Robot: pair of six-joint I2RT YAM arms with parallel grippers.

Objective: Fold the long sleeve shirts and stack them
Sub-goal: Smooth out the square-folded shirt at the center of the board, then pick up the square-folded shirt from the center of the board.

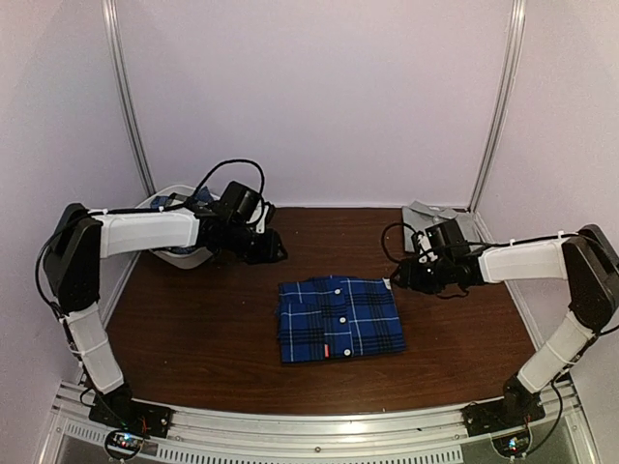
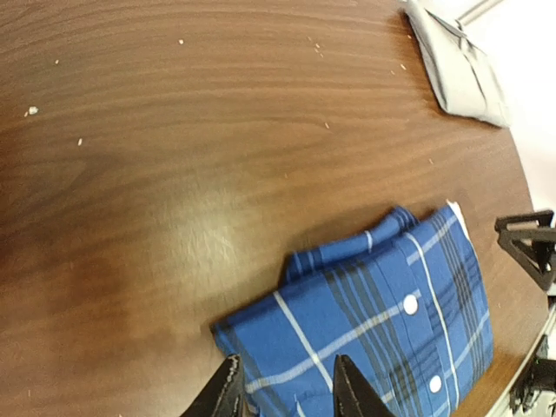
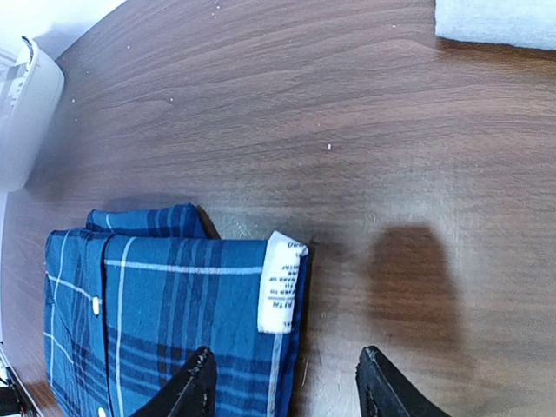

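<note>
Dark wood table [image 1: 193, 329] carried the folded blue plaid shirt [image 1: 340, 317] at its centre, the white basket [image 1: 184, 258] in the far left corner and the grey shirt [image 1: 435, 215] in the far right corner. The left gripper [image 2: 287, 360] hung near the plaid's far left corner, jaws parted and empty. The right gripper [image 3: 287, 352], near its far right corner, was spread wide and empty.

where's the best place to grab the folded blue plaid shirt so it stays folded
Probably the left and right folded edges of the blue plaid shirt, the left gripper and right gripper each from its own side. It lies flat as a rectangle, placket up the middle, so pinching both layered sides should keep the fold together.
</note>
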